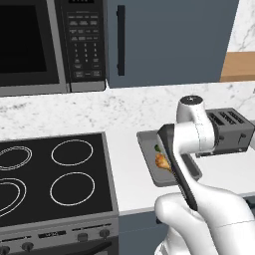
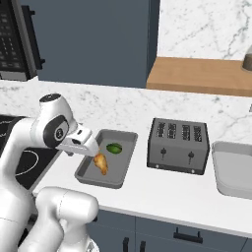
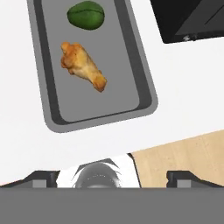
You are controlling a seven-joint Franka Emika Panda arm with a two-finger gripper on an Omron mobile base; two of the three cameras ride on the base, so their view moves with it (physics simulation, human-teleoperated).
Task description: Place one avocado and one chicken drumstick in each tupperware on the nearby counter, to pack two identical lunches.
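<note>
Avocado (image 2: 114,147) hidden leftward, visible rightward.

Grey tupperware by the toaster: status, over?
Claw open, empty, above the counter. Grey tupperware holds one avocado, one drumstick. Nothing blocking.

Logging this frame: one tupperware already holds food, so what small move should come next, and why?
Probably pull the open, empty gripper up and away from the grey tupperware: it already holds an avocado and a chicken drumstick, while the second tupperware, right of the toaster, looks empty.
</note>
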